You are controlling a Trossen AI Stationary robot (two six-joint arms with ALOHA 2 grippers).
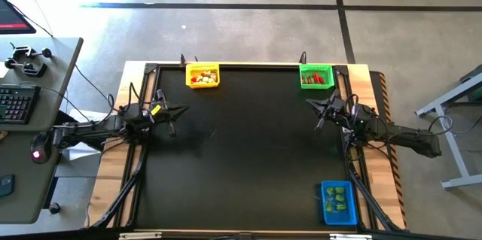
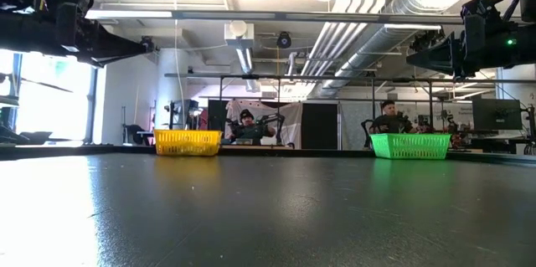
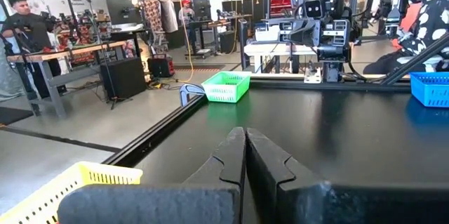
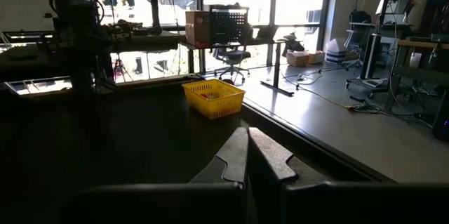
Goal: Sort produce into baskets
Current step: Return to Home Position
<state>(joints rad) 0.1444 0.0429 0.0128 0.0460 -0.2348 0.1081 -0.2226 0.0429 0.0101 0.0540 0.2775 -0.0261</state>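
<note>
We log left end effector [image 3: 245,133] and right end effector [image 4: 247,133] pressed closed, empty, hanging above the black surface [image 1: 241,157].

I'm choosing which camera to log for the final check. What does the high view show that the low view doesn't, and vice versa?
Only the high view shows the blue basket in the near right corner, and the produce inside all three baskets. Only the low view shows the room behind, with two people in it. Both show the yellow basket and green basket at the far edge, and the left arm and right arm, both raised.
</note>
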